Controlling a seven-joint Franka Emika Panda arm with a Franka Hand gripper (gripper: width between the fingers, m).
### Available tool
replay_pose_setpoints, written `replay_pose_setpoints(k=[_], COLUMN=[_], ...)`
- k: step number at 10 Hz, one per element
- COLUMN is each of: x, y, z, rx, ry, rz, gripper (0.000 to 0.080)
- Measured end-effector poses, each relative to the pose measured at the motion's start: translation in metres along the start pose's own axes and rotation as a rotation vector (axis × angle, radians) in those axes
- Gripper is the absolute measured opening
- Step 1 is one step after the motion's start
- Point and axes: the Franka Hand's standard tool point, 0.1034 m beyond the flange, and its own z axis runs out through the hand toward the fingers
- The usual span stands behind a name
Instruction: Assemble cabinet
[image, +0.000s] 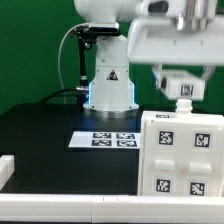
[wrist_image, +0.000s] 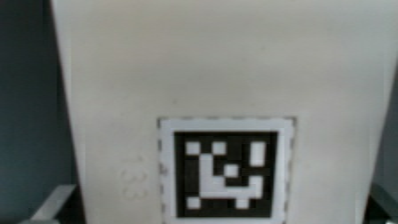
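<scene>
exterior view: cabinet body (image: 181, 152) upright on the table's (image: 45, 125) right, four square tags visible, no readable text; gripper (image: 183, 97) just above its top, grip unclear | marker board (image: 103, 139): four tags | wrist view: white cabinet panel, one tag (wrist_image: 224, 168)

A black table (image: 45, 125) is carrying the marker board (image: 103, 140) near its middle, the robot pedestal (image: 110, 88) standing behind it, and the white cabinet body (image: 180, 150) sitting at the exterior view's right.
</scene>
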Motion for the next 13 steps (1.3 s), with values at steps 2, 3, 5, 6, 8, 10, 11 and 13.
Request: replay_pose_setpoints(k=[2, 3, 5, 6, 8, 10, 11, 13], x=[0.007, 0.011, 0.011, 0.011, 0.032, 0.066, 0.087, 0.091], y=[0.002, 0.000, 0.001, 0.000, 0.002, 0.024, 0.029, 0.028], z=[-0.032, -0.038, -0.034, -0.034, -0.053, -0.048, -0.050, -0.051], rx=[0.018, 0.022, 0.019, 0.017, -0.011, 0.021, 0.027, 0.024], ry=[0.022, 0.009, 0.013, 0.014, 0.032, 0.034, 0.034, 0.037], rz=[0.026, 0.050, 0.046, 0.043, -0.010, 0.012, 0.032, 0.030], gripper=[0.0560, 0.0560, 0.0560, 0.0560, 0.0560, 0.0560, 0.0560, 0.0560])
